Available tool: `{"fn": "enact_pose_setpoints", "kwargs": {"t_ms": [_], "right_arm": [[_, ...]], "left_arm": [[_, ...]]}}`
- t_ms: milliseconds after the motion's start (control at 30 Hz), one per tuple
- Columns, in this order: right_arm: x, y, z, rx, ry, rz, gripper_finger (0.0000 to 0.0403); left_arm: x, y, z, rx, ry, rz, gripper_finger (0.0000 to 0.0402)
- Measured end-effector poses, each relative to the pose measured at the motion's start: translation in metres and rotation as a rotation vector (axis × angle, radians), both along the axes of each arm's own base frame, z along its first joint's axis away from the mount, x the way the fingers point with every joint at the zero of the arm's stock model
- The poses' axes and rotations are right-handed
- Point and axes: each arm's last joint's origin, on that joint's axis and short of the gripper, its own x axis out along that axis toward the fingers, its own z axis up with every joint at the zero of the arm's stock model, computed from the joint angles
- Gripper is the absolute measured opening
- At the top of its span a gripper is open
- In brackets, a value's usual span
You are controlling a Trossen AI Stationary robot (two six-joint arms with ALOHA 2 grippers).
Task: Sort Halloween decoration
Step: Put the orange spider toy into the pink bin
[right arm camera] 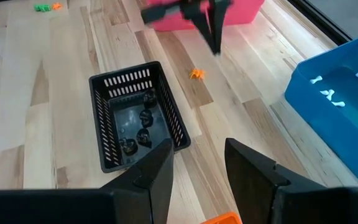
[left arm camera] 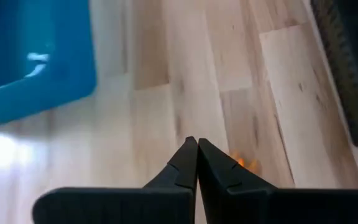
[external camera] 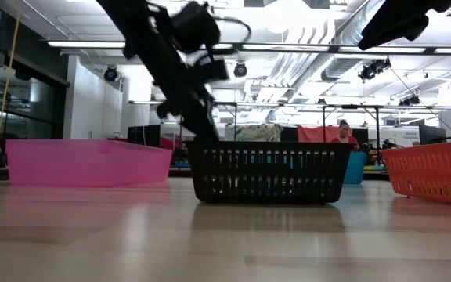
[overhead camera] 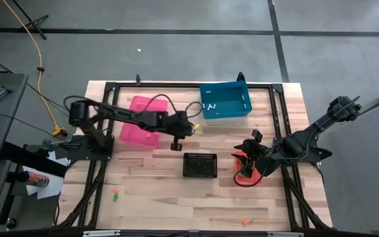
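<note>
I am holding the left gripper (overhead camera: pixel 175 146) over the tabletop (overhead camera: pixel 150 191) between the pink bin (overhead camera: pixel 143 120) and the black basket (overhead camera: pixel 199 164), its fingers (left arm camera: pixel 185 165) clenched together on nothing I can see. An orange trinket (right arm camera: pixel 196 74) is lying on the wood just beside them. The right gripper (right arm camera: pixel 196 163) is hovering near the red bin (overhead camera: pixel 247 168), fingers parted and empty. White trinkets (right arm camera: pixel 328 93) are sitting in the blue bin (overhead camera: pixel 225 101).

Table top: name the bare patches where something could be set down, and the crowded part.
Free: the near strip of the table between the green and orange trinkets and the orange trinket. Crowded: around the black basket, between pink bin, blue bin, red bin.
</note>
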Motion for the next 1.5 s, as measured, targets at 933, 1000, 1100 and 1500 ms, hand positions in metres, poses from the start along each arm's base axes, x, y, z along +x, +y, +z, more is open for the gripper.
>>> {"fn": "enact_pose_setpoints", "kwargs": {"t_ms": [933,1000,1100,1500], "right_arm": [[0.048,-0.025,-0.008,-0.007,-0.042,-0.048,0.0139],[0.050,-0.028,-0.011,-0.010,-0.021,-0.041,0.0139],[0.052,-0.031,-0.014,-0.020,0.001,-0.042,0.0139],[0.051,-0.030,-0.016,-0.025,0.033,-0.015,0.0139]], "left_arm": [[-0.129,-0.043,0.033,-0.146,-0.630,0.011,0.0013],[-0.127,-0.042,0.031,-0.092,-0.614,0.008,0.0028],[-0.122,-0.040,0.028,-0.034,-0.574,0.019,0.0062],[-0.051,-0.017,0.018,-0.067,-0.145,0.077,0.0168]]}}
